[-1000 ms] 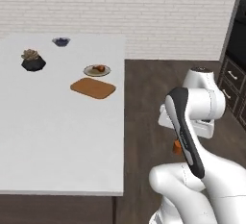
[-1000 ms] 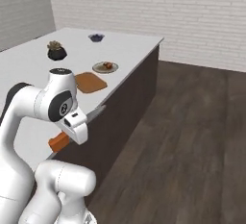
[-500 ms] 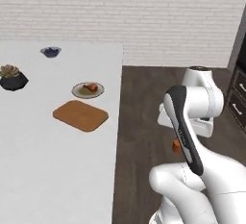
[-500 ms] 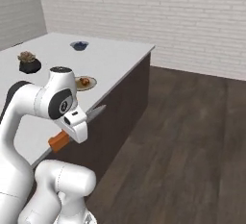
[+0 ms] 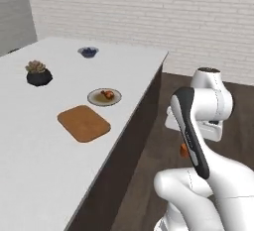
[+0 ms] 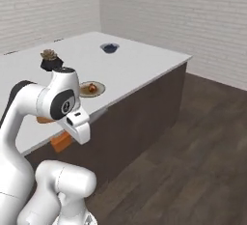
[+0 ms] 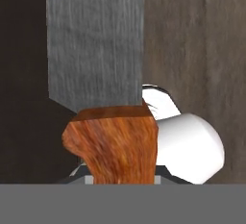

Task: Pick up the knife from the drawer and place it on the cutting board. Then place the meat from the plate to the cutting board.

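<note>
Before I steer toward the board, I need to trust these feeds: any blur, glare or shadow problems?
Left base view: soft but readable, even light, no glare; cutting board and plate distinct. Right base view: similar, the arm hides most of the board. Hand view: the knife sits very close and looks coarse, its handle low in frame.

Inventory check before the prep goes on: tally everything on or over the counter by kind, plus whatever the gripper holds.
Cutting board: 1
Plate: 1
Meat, on the plate: 1
Bowl: 1
Potted plant: 1
Knife, orange handle, held in the shut gripper: 1
Total: 6
</note>
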Controlling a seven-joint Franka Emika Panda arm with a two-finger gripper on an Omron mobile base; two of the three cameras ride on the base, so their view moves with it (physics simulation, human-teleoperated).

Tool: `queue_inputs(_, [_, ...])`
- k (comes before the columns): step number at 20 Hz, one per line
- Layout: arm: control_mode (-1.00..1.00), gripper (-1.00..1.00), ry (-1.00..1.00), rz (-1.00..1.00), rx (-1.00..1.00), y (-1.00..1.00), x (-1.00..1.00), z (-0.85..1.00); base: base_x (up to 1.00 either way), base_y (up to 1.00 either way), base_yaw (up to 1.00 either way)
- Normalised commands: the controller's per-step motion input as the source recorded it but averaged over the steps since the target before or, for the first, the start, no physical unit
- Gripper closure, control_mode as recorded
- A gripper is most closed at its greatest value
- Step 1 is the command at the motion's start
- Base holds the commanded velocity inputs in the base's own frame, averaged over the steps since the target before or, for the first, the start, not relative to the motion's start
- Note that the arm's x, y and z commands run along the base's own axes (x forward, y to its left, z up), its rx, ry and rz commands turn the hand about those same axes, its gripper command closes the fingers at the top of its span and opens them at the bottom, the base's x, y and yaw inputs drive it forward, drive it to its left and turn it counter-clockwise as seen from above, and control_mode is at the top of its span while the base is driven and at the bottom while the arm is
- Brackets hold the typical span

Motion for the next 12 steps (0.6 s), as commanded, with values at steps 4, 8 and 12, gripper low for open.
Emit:
queue_inputs(4, [1.0, 1.0, 0.0, 0.0, 0.0, 0.0, 0.0, 0.0, 0.23, -0.64, 0.69])
queue_inputs(8, [1.0, 1.0, 0.0, 0.0, 0.0, 0.0, 0.0, 0.0, 0.21, -0.67, 0.69])
queue_inputs(12, [1.0, 1.0, 0.0, 0.0, 0.0, 0.0, 0.0, 0.0, 0.04, -0.66, 0.69])
